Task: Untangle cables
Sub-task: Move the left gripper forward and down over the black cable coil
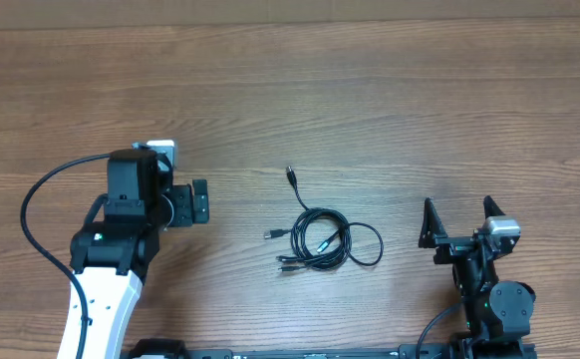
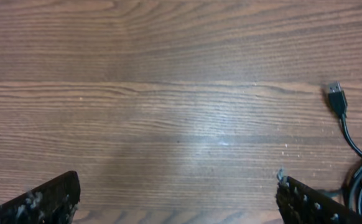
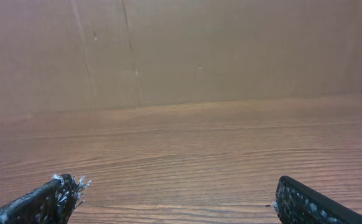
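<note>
**Cables** (image 1: 320, 242): thin black cords, gathered in one loose tangled coil. Lying flat on the counter (image 1: 390, 90), about midway between the two arms and touching neither. One strand leading up and left out of the coil, ending in a plug (image 1: 290, 173). Several more small plug ends at the coil's left side, some silver-tipped. Exact count of cords not discernible.

**Left claw** (image 2: 178, 179): spread wide, holding nothing, over bare wood to the left of the coil. In the left wrist view, the same plug at upper right, its cord curving down to loops at the right edge. Loops close beside the right-hand fingertip (image 2: 293, 190); contact not discernible.

**Right claw** (image 1: 458, 214): spread wide, holding nothing. Positioned to the right of the coil, clearly apart from it. In the right wrist view, only wood grain between the fingertips, with a plain brown wall (image 3: 181, 50) beyond the counter's far edge; no cord in that view.
</note>
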Robot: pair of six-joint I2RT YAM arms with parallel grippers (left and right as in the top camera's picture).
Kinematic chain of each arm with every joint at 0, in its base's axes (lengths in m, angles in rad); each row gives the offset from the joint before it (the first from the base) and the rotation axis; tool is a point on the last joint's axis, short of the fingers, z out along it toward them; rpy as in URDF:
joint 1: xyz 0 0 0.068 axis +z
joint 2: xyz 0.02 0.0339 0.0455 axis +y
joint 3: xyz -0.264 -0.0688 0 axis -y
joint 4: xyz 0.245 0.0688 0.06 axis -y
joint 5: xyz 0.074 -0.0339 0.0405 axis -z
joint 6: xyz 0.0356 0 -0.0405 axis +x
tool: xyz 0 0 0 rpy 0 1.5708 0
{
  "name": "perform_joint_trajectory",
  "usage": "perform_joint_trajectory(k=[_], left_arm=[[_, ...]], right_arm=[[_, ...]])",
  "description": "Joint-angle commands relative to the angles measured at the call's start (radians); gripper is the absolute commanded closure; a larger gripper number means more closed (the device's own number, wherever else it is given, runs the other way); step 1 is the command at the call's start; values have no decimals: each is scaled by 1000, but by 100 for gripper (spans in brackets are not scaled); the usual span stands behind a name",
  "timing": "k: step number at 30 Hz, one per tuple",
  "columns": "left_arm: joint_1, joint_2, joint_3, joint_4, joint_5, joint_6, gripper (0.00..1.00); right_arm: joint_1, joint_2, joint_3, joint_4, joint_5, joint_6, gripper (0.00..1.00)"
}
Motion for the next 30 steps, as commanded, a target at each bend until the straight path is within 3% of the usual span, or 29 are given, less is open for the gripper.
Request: perform_joint_trajectory(k=[1,14,23,30], left_arm=[[3,5,34,-20,30,39,0],[-13,103,182,-142,75,68,0],[-161,320,356,-280,48,93,0],[-305,426,384,-259,64,182,0]], right_arm=[[-2,-8,-10,5,-5,-1,0],[-2,-8,-10,5,-5,-1,0],[-2,-8,-10,5,-5,-1,0],[-2,-8,-10,5,-5,-1,0]])
